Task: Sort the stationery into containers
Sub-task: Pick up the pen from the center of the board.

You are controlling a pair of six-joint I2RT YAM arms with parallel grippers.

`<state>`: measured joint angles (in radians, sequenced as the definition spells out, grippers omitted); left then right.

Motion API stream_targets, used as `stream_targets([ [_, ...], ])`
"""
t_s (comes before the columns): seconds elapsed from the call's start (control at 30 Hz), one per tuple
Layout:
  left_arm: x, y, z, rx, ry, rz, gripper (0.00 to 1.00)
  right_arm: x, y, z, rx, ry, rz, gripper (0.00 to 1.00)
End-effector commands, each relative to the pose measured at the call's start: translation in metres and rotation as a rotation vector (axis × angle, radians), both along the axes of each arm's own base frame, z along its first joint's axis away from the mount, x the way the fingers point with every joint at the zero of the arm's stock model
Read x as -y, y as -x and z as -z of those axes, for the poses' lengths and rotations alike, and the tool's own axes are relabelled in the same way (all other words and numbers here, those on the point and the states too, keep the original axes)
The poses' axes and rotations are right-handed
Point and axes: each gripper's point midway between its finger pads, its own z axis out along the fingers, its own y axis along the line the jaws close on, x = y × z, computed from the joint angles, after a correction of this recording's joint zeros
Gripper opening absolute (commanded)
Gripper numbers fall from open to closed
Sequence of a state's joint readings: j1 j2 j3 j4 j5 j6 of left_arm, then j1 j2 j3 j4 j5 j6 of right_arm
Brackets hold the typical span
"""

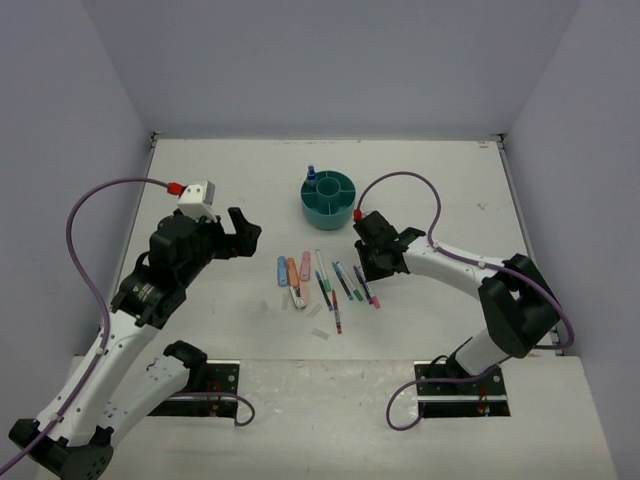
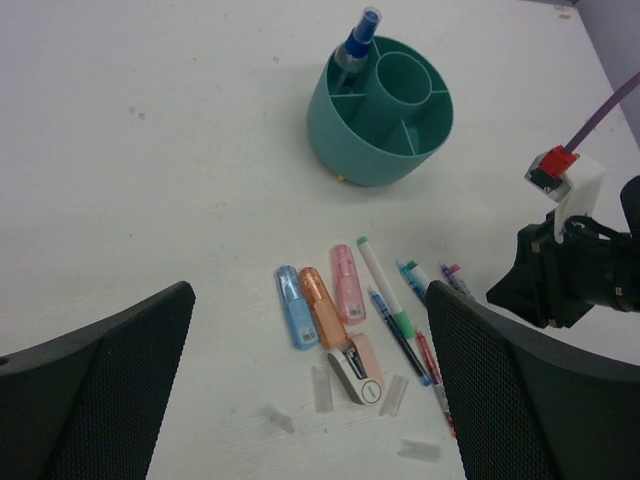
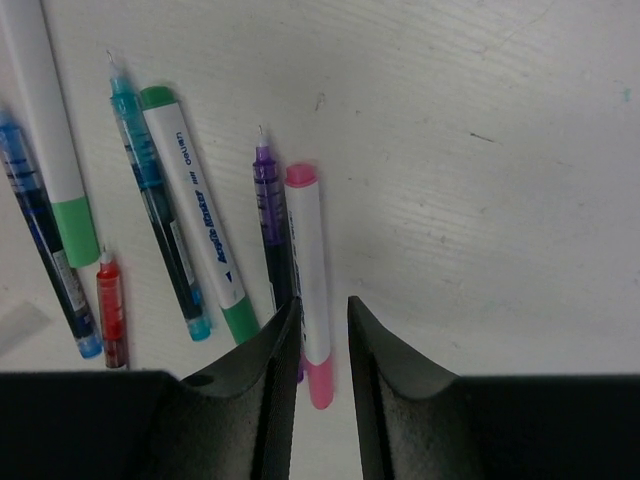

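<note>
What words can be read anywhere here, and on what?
"Acrylic Marker": on the green-capped white marker.
"deli": same marker, nearer its cap; the tiny print beside it is unreadable.
Label on the pink highlighter: too blurred to read.

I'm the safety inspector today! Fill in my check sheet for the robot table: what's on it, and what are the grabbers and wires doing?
Surface: white table, a few faint specks.
Job's things: teal organiser holds one blue-topped pen; blue marker, orange marker, pink marker and thin pens lie in front of it.
Clutter: small clear strips by the pile.
Grippers: left gripper open, empty, above the table; right gripper low, fingers either side of the pink-capped pen, grip unclear.
Cables: purple; left cable loops wide, right cable arcs beside the organiser.
Surroundings: plain walls; nothing else seen.
</note>
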<state>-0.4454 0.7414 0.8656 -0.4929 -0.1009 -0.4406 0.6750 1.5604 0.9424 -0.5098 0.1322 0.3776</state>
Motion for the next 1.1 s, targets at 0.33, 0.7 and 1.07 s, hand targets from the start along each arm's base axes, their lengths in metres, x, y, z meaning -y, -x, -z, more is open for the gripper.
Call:
stream_targets([
  [0.33,-0.006,0.008,0.050,-0.088,-0.103,0.031,1.00,-0.030,0.001,-0.002,-0.012,0.019,-0.084,0.26],
  [0.7,-0.005,0.010,0.046,-0.061,-0.085,0.035,1.00,-0.031,0.001,0.005,-0.037,0.052,-0.090,0.24],
  [1.07,-0.004,0.009,0.050,-0.075,-0.090,0.038,1.00,-0.030,0.004,0.016,-0.073,0.072,-0.102,0.23],
])
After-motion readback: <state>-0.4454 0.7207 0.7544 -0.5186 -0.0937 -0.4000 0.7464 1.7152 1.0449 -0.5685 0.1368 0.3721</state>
